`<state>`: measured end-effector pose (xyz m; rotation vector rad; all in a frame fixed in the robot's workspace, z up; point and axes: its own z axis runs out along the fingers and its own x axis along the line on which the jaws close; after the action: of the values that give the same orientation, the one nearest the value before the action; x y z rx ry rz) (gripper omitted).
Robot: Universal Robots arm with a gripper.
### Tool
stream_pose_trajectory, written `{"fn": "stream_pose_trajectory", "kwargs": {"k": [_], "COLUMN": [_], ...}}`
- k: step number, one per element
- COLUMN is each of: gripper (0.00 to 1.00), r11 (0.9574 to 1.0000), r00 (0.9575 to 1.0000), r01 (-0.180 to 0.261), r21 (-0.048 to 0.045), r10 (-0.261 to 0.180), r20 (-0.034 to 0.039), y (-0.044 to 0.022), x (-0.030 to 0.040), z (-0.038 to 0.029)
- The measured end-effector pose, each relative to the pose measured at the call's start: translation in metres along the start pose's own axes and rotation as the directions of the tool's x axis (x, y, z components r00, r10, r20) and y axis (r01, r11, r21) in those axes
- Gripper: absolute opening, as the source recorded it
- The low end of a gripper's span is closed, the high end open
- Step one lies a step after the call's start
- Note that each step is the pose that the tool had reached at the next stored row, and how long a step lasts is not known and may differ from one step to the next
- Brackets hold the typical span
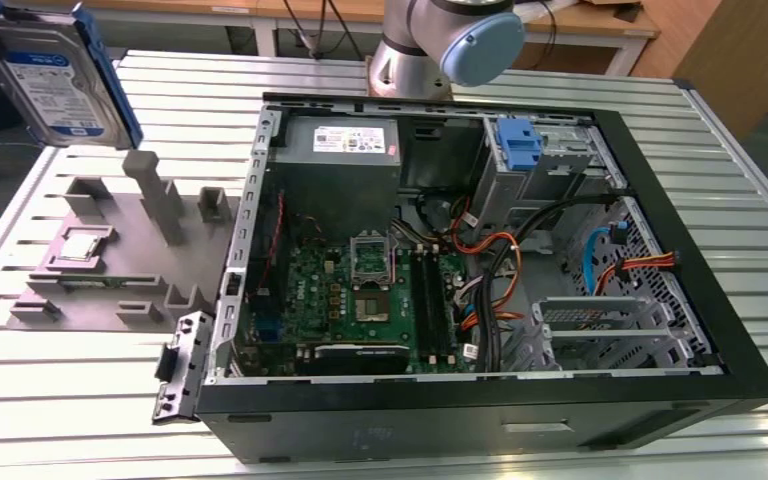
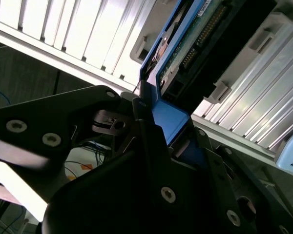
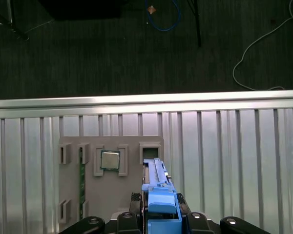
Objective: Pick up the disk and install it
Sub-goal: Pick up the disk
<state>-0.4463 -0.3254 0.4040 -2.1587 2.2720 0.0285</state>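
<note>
Pickup done: tool (image 3: 161, 217) clamped on the disk (image 1: 53, 68), which hangs above the grey holder (image 1: 104, 255), upper left of exterior view. Not yet installed in the case (image 1: 491, 398).

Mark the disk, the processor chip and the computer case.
disk (image 1: 53, 72): exterior view, on its labelled face.
processor chip (image 3: 110, 160): first wrist view, on its silver top.
computer case (image 1: 491, 425): exterior view, on its black outer wall.
</note>
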Motion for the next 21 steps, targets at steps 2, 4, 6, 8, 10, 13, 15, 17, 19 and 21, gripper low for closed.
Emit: {"fn": "stream_pose_trajectory", "kwargs": {"k": [2,4,6,8,10,13,15,17,19,21], "gripper": [0.37,0.37,0.37,0.37,0.37,0.37,0.37,0.37,0.37,0.37], "r11": [1.0,1.0,1.0,1.0,1.0,1.0,1.0,1.0,1.0,1.0], "r00": [1.0,1.0,1.0,1.0,1.0,1.0,1.0,1.0,1.0,1.0], "r01": [0.0,0.0,0.0,0.0,0.0,0.0,0.0,0.0,0.0,0.0], "r21": [0.0001,0.0001,0.0,0.0,0.0001,0.0,0.0001,0.0,0.0001,0.0001], "r10": [0.0,0.0,0.0,0.0,0.0,0.0,0.0,0.0,0.0,0.0], "r20": [0.0,0.0,0.0,0.0,0.0,0.0,0.0,0.0,0.0001,0.0001], "y": [0.0,0.0,0.0001,0.0001,0.0001,0.0001,0.0002,0.0002,0.0002,0.0002], "x": [0.0,-0.0001,-0.0001,-0.0002,-0.0002,-0.0003,-0.0003,-0.0004,-0.0004,-0.0005], "z": [-0.0022,-0.0045,-0.0069,-0.0096,-0.012,-0.0158,-0.0182,-0.0207,-0.0233,-0.0258]}}
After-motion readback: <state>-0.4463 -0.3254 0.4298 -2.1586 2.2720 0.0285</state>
